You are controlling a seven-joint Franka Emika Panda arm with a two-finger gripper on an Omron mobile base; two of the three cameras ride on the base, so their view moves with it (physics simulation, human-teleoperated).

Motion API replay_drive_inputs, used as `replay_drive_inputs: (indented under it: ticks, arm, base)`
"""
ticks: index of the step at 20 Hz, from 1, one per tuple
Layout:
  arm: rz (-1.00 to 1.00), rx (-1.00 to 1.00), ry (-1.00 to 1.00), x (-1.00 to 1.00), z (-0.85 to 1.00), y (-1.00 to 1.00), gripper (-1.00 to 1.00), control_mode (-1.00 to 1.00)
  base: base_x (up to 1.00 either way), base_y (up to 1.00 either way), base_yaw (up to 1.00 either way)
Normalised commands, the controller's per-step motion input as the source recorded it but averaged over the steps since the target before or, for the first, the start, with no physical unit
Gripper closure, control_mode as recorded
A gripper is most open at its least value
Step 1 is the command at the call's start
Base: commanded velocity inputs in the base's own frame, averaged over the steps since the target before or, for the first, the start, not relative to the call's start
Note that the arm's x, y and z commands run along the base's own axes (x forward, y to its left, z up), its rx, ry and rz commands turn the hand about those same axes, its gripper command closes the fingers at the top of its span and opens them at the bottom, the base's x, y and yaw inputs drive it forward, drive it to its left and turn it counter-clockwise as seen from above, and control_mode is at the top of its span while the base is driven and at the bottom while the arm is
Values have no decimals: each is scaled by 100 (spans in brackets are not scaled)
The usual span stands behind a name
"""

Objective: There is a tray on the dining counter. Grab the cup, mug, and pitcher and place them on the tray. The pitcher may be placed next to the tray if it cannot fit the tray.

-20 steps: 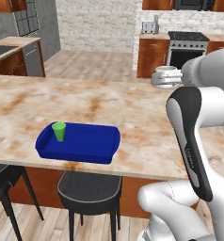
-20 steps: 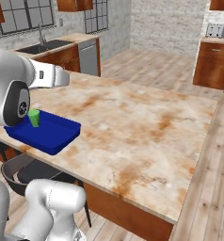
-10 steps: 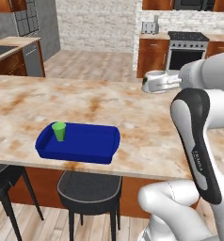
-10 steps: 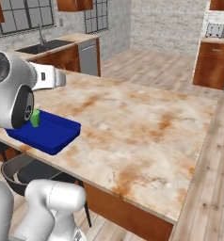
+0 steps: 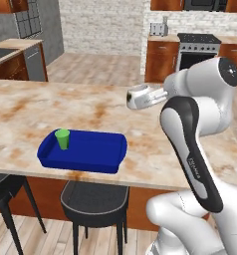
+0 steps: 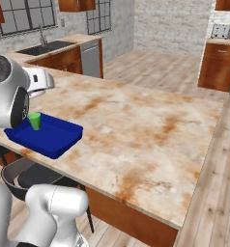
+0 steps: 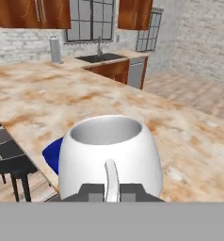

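Note:
My gripper is shut on the handle of the white mug, which hangs upright above the dining counter. From the left base, the mug floats to the right of and beyond the blue tray. The green cup stands upright in the tray's left end. From the right base, the mug shows above the tray and the cup. A blue corner of the tray peeks out left of the mug in the hand view. The pitcher is out of view.
Dark stools stand under the counter's near edge below the tray. A stove and wood cabinets line the far wall. A sink sits on the back counter at left, and a toaster at far right.
The arm has swung the mug leftward and a little lower over the counter, closer to the tray. The tray and the cup have stayed put.

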Motion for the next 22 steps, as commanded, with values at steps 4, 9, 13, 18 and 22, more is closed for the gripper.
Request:
replay_drive_inputs:
  ticks: [4, 9, 13, 18, 22]
  arm:
    - [12, -10, 12, 1, -19, 42, 100, -100]
    - [13, -5, 10, 3, -21, 30, 100, -100]
    - [8, -2, 8, 14, -24, 37, 100, -100]
    - [8, 0, 3, 27, -24, 30, 100, -100]
    - [10, 0, 1, 17, -39, 6, 100, -100]
  base:
    - [0, 0, 0]
    - [0, 0, 0]
    - [0, 0, 0]
    - [0, 0, 0]
    - [0, 0, 0]
